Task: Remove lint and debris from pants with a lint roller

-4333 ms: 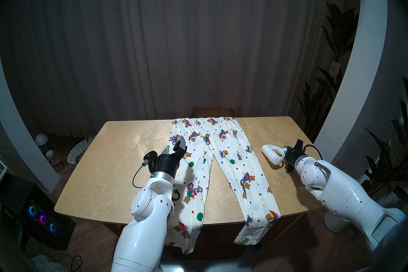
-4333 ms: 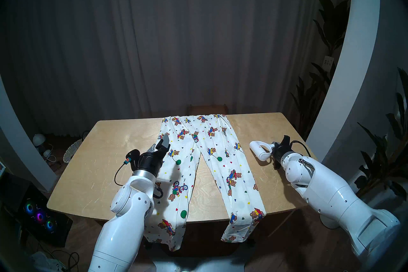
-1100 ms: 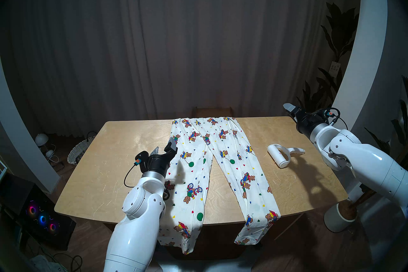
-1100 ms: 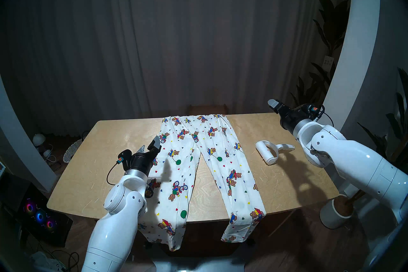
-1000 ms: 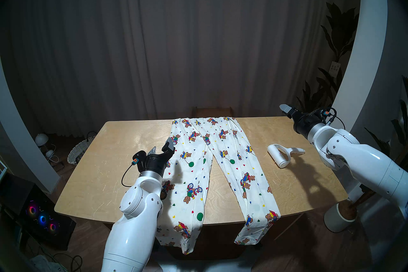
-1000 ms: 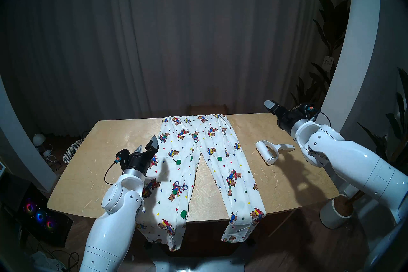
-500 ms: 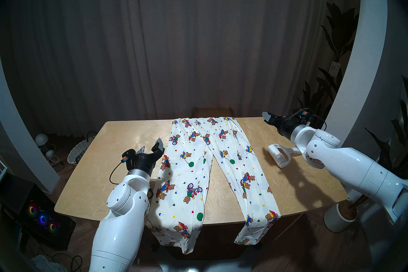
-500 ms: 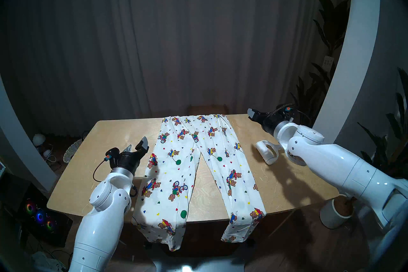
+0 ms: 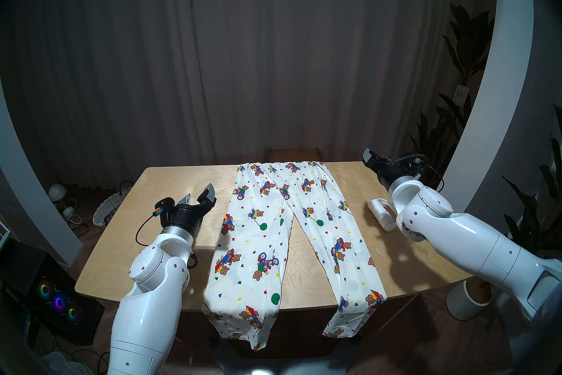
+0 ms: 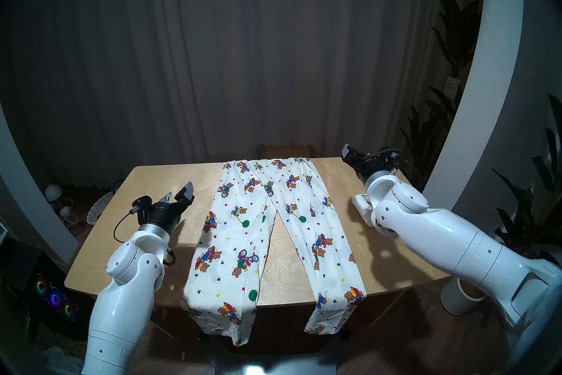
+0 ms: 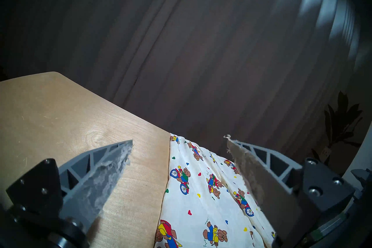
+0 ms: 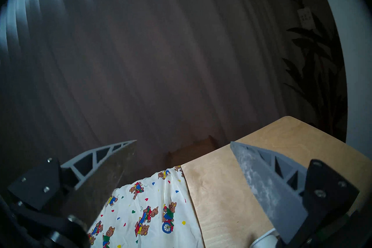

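Note:
The pants [image 9: 264, 243] lie flat on the wooden table [image 9: 121, 243], waistband at the far edge, both leg ends hanging over the front edge. They also show in the left wrist view [image 11: 201, 201] and the right wrist view [image 12: 145, 211]. The lint roller [image 9: 381, 213] lies on the table right of the pants, its handle hidden behind my right wrist. My left gripper [image 9: 197, 194] is open and empty above bare table, left of the pants. My right gripper [image 9: 369, 156] is open and empty, raised above the far right of the table beyond the roller.
A wooden stool [image 9: 293, 152] stands behind the table's far edge. On the floor are a wicker basket [image 9: 106, 210] and a computer with coloured fans [image 9: 57, 301] at the left, and a white plant pot [image 9: 468, 301] at the right.
My right gripper let go of the lint roller, which now lies on the table, rose and swung left over it. My left arm moved left off the pants to above bare table.

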Available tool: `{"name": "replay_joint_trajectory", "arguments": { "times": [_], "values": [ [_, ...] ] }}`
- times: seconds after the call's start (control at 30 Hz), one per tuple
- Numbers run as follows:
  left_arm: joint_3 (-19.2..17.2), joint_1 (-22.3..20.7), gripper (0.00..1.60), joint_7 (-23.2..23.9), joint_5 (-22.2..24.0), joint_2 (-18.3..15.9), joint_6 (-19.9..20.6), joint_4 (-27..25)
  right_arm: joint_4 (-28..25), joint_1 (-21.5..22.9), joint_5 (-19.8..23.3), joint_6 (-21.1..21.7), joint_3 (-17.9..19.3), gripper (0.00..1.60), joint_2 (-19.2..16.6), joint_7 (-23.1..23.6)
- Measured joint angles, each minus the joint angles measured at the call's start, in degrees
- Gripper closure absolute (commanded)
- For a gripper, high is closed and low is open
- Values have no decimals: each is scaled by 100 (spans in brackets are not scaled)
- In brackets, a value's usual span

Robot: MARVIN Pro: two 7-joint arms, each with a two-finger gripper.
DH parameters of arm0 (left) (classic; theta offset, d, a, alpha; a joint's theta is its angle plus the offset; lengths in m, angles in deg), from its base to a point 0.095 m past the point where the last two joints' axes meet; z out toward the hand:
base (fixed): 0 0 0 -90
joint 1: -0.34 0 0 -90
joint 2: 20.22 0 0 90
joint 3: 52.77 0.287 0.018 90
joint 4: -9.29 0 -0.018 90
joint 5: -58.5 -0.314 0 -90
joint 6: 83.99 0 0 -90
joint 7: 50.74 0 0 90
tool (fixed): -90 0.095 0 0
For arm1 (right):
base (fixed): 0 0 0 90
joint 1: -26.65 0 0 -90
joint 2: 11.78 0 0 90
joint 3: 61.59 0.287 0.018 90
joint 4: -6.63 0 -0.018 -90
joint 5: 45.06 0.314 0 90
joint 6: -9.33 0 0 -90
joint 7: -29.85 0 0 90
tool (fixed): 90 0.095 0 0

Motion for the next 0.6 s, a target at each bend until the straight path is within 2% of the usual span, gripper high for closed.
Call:
{"name": "replay_joint_trajectory", "arguments": {
  "times": [0.07, 0.23, 0.4, 0.6],
  "values": [
    [-2, -31, 0, 72, 49, -61, 123, -20, 19, -122, -133, -251, -4, 0, 31, -38],
    [48, -98, 0, 128, 99, -114, 264, -26, 348, -100, -247, -372, -41, 0, 113, 233],
    [178, -168, 0, 129, 113, -115, 356, -8, 869, 110, -287, -139, -66, 0, 218, 675],
    [331, -258, 0, 57, 74, -60, 411, 31, 1422, 418, -421, 470, -49, 0, 386, 1251]
  ]
}}
